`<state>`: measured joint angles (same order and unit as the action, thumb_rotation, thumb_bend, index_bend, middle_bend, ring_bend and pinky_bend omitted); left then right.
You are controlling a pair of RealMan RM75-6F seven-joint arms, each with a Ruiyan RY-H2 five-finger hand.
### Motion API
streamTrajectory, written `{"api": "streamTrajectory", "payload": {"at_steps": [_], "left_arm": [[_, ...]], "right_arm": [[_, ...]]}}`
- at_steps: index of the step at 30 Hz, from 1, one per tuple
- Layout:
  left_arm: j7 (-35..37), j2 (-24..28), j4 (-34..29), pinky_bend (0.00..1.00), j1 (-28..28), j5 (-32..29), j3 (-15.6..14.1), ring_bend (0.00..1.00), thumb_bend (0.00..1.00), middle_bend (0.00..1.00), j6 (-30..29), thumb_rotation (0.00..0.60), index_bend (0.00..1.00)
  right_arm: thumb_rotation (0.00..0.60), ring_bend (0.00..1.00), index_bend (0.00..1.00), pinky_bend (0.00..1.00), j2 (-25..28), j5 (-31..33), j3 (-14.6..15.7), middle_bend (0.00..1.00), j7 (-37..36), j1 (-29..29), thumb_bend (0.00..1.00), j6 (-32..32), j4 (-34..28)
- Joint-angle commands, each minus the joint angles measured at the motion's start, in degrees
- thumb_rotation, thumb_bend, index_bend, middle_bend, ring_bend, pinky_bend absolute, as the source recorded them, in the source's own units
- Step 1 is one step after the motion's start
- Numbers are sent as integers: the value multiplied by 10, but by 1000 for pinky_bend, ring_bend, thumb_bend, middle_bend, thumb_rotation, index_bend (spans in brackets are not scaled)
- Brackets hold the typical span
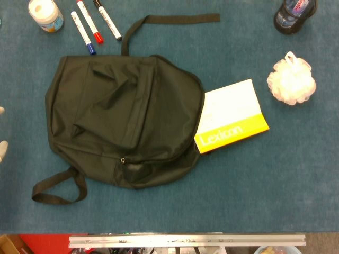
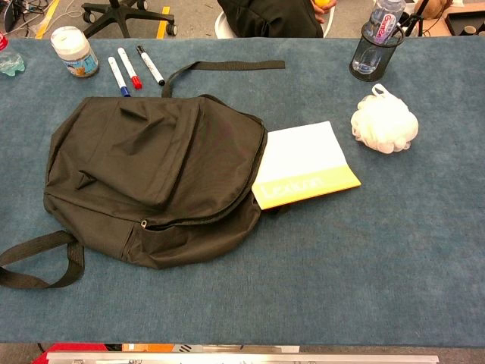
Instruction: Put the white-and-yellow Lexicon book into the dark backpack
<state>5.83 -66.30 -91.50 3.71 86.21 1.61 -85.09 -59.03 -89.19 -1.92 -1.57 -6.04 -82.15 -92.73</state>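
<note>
The dark backpack point(image 1: 119, 119) point(image 2: 151, 171) lies flat on the blue table, its opening facing right. The white-and-yellow Lexicon book point(image 1: 233, 114) point(image 2: 303, 163) lies at that opening. Its left edge is tucked under the bag's rim, and most of the cover and the yellow title band stick out to the right. Only two pale fingertips of my left hand point(image 1: 2, 150) show at the far left edge of the head view, spread apart and clear of the bag, with nothing between them. My right hand is in neither view.
Behind the bag lie three markers point(image 1: 87, 26) point(image 2: 129, 70) and a white jar point(image 1: 45, 15) point(image 2: 74, 51). A white bath pouf point(image 1: 291, 80) point(image 2: 384, 123) sits to the right of the book, and a mesh cup with a bottle point(image 1: 294, 13) point(image 2: 377, 51) stands at the back right. Bag straps point(image 1: 58, 188) point(image 2: 42, 262) trail at the front left.
</note>
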Motion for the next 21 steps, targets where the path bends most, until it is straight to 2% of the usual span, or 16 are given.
{"api": "streamTrajectory", "payload": {"at_steps": [1,13,21], "left_arm": [[-2,-1,1,197,2,-2,0,170,261,211,4,600,259],[-3,0,-4,197,4,3,-1,170,261,211,4,600,258],[0,3,-7,197,1,11,-6,170,261,211,-3,600,258]], "right_arm": [[600,375,475,488,-1,1,-1,474,1,-1,77,2,0],[600,375,475,488,0,-26,1,474,12,-25,77,21,-13],[600,356,474,489,-15,-52,3,458,57,-82,78,96,-47]]}}
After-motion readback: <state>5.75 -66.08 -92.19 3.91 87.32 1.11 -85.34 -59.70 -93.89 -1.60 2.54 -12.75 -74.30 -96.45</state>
